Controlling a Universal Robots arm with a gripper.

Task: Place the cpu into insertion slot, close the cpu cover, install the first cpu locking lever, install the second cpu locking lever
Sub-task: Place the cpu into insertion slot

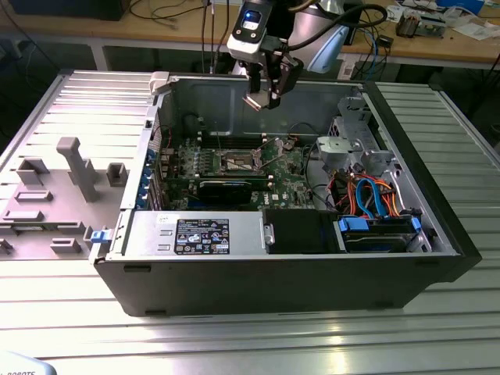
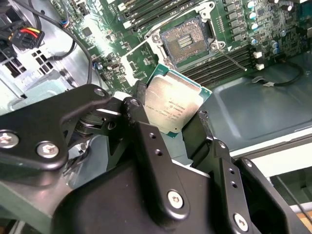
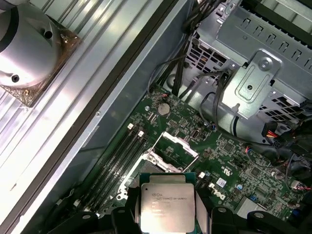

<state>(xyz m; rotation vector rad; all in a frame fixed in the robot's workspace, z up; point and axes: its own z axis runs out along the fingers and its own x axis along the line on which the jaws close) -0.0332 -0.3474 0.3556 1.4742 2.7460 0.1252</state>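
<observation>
Gripper [image 1: 266, 97] closed edgewise on the cpu [image 2: 173, 102], one finger on each of two opposite edges; chip held flat, metal top facing the wrist cameras. We see it hanging well above the motherboard [image 1: 285, 168], inside the open computer case [image 1: 437, 226].

The insertion slot [image 2: 187, 41] lies below it and slightly to the exterior view's left, contact field bare. The cpu cover [image 2: 139, 58] appears swung up on the slot's right side in the exterior view.

Status, our judgement: chip picked and carried over the board, not seated. Cover unclosed, both levers unlatched. All four steps outstanding.
</observation>
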